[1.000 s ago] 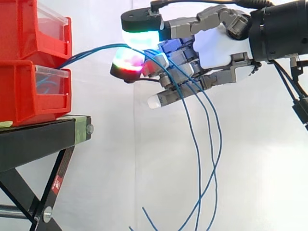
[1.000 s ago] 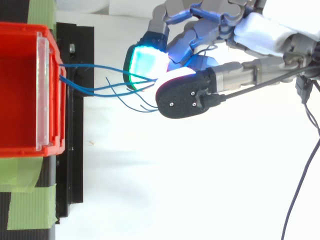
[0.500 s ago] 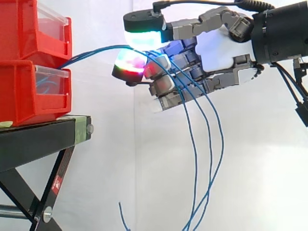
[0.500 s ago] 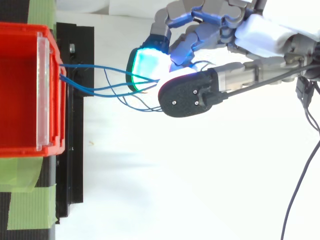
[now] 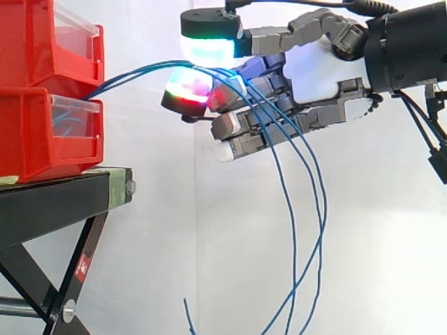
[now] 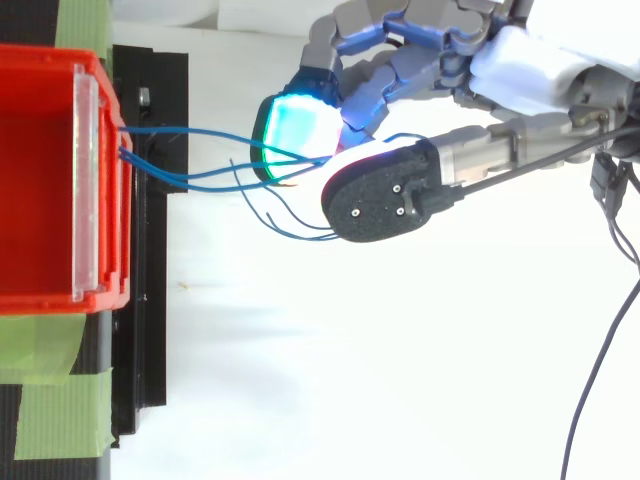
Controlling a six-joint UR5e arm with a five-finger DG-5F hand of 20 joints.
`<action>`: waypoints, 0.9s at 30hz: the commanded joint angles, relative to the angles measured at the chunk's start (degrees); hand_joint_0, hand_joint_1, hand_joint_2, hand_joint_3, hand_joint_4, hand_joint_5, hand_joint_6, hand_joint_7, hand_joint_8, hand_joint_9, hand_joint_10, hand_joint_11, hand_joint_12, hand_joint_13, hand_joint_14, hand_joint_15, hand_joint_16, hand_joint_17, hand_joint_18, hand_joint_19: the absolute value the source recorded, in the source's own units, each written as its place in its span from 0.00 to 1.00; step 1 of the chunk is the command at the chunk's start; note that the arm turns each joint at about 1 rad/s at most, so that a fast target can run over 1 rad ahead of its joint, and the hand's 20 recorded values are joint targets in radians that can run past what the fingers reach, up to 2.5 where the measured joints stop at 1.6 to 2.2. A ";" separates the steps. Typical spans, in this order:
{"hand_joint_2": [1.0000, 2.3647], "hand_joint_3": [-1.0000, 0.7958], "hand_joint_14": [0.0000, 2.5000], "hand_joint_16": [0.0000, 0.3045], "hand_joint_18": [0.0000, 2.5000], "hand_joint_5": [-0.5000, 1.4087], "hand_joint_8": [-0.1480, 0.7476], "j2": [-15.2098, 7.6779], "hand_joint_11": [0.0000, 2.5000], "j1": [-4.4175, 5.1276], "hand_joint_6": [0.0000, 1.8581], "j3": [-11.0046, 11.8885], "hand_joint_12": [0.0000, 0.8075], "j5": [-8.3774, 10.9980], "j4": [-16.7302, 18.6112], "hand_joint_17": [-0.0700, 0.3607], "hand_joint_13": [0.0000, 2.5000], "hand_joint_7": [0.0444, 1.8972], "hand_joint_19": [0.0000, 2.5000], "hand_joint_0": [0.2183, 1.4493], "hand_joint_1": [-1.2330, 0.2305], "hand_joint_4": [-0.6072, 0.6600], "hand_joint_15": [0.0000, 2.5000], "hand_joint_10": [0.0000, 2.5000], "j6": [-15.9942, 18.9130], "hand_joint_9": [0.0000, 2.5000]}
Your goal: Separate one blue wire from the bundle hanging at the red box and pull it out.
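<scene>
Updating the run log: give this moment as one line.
hand: shut on blue wires | wires: run from red box, drape over fingers

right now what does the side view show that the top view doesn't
Side view: two stacked bins, the stand leg, and the wires with loose ends hanging far below the robot hand. Top view: the top bin open inside and green tape on the stand. Both: blue wires running from the bins into the robot hand, whose glowing pads pinch them.
</scene>
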 commanded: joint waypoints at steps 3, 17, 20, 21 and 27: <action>0.00 0.31 0.22 0.15 0.11 0.13 0.49 0.00 0.64 0.07 0.45 0.00 0.36 0.00 -0.15 0.40 0.13 0.59 0.29 0.32 0.35 0.67 0.67 0.00 0.08 0.15; 0.01 0.33 0.15 0.15 0.19 0.14 0.54 0.00 0.63 0.07 0.46 0.00 0.44 0.00 0.03 0.40 0.25 0.59 0.29 0.34 0.32 0.68 0.67 0.00 -0.18 0.24; 0.01 0.38 0.09 0.15 0.21 0.15 0.55 0.00 0.65 -0.01 0.46 0.00 0.46 -0.09 0.03 0.40 0.30 0.60 0.29 0.34 0.31 0.67 0.69 0.00 -0.27 0.27; 0.02 0.40 0.08 0.15 0.22 0.15 0.55 0.00 0.66 -0.01 0.46 0.00 0.46 0.00 0.12 0.40 0.30 0.60 0.29 0.34 0.31 0.66 0.69 0.00 -0.27 0.28; 0.03 0.51 0.20 0.15 0.26 0.15 0.55 0.00 0.68 -0.01 0.48 0.00 0.47 0.00 0.03 0.40 0.32 0.62 0.32 0.30 0.32 0.63 0.67 0.07 -0.27 0.31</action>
